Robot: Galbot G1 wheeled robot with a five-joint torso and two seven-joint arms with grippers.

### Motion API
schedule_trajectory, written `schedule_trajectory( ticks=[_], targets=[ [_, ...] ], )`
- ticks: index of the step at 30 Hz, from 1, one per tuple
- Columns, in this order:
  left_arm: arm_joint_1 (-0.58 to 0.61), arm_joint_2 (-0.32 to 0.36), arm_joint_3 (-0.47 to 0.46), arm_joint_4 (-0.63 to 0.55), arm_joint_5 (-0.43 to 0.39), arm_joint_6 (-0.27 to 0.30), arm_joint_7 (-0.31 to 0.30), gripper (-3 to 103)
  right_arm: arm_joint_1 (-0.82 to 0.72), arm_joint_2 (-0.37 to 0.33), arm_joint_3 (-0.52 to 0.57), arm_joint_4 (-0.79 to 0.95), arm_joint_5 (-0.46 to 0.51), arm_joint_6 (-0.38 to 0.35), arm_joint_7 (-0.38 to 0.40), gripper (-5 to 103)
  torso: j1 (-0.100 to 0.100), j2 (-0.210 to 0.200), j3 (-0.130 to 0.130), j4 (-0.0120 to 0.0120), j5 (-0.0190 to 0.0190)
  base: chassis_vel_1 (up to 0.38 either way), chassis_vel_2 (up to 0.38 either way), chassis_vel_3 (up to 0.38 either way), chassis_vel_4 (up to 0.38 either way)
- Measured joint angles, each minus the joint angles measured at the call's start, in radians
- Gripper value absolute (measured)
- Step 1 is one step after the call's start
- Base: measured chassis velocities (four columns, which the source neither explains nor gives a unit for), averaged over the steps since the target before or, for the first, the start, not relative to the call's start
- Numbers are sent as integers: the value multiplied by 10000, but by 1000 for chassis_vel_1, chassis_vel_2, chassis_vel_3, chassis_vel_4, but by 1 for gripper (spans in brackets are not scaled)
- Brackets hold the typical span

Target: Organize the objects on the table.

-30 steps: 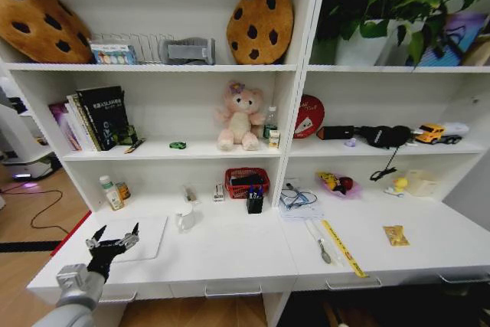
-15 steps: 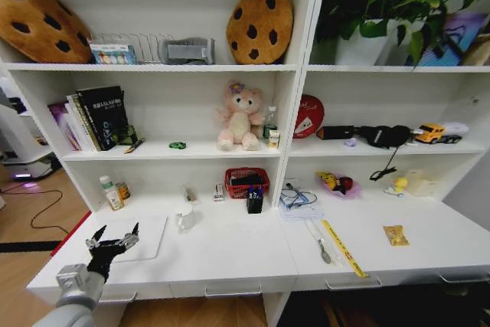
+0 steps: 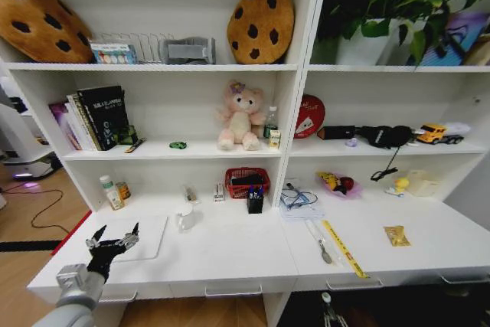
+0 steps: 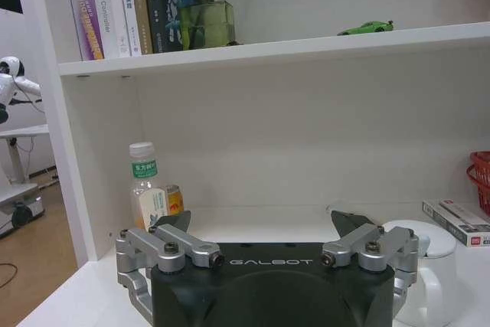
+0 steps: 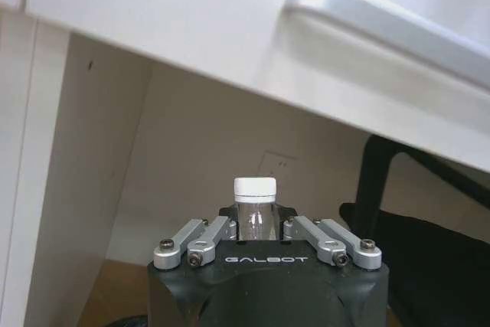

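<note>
Objects for sorting sit across your white desk [image 3: 230, 254] and the shelves above it. Nearest your left gripper [image 3: 112, 240], which hovers with its fingers spread wide over the desk's left end, lies a flat silver laptop [image 3: 142, 237]. Behind that, at the back left of the desk, stands a small bottle with a green label [image 3: 111, 193] beside a little orange jar [image 3: 123, 190]; your left wrist view shows the same bottle [image 4: 147, 193] past the open fingertips. A white mug [image 3: 185, 217] sits near the laptop's right edge, and further right a black pen cup [image 3: 255, 201] with dark pens stands in front of a red basket [image 3: 246, 181]. A tiny green toy car [image 3: 178, 145] rests on the shelf above.

Your right gripper [image 5: 256, 226] is low, under the desk's front edge, and it pinches a small clear bottle with a white cap [image 5: 254, 201] upright between its fingers; in the head view it shows at the bottom edge [image 3: 327, 305].
</note>
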Motion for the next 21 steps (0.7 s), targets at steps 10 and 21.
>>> schedule_trajectory(
  ticks=[10, 21],
  targets=[
    [0, 0, 0, 0, 0, 0, 0, 100, 958, 318, 96, -1452, -668, 423, 394, 31, 0, 0, -1, -1, 2, 0, 0, 0, 0],
    [0, 0, 0, 0, 0, 0, 0, 100, 633, 368, 117, -1387, -812, -186, 955, 69, 0, 0, -2, 0, 3, 0, 0, 0, 0]
  ],
)
